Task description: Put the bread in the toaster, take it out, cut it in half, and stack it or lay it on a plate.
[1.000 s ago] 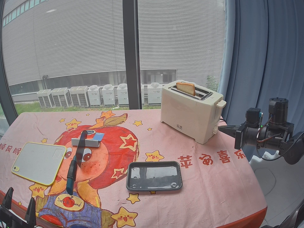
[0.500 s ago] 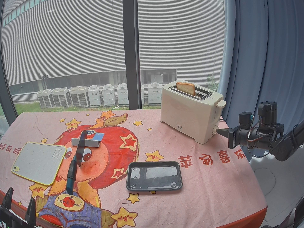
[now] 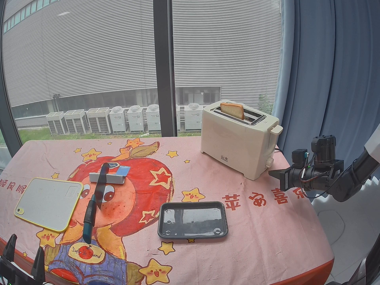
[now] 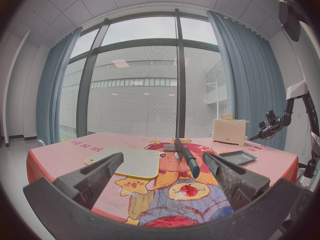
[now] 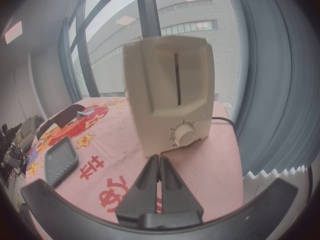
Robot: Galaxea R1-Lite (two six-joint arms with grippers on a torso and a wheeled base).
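Table [image 3: 257, 234] with toaster [image 3: 237, 145], plate [image 3: 192, 204], board [image 3: 48, 203], knife [image 3: 91, 210]

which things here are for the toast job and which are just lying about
For the job: bread, standing in the toaster; knife; cutting board; plate; right gripper, shut, beside the toaster's lever end.

Lying about: grey stand under the knife blade; blue curtain.

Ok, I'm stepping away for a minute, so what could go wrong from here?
The shut right gripper points at the toaster near its dial, well below the lever; a push here might turn the dial or shove the toaster. The cord lying beside it could snag the gripper.
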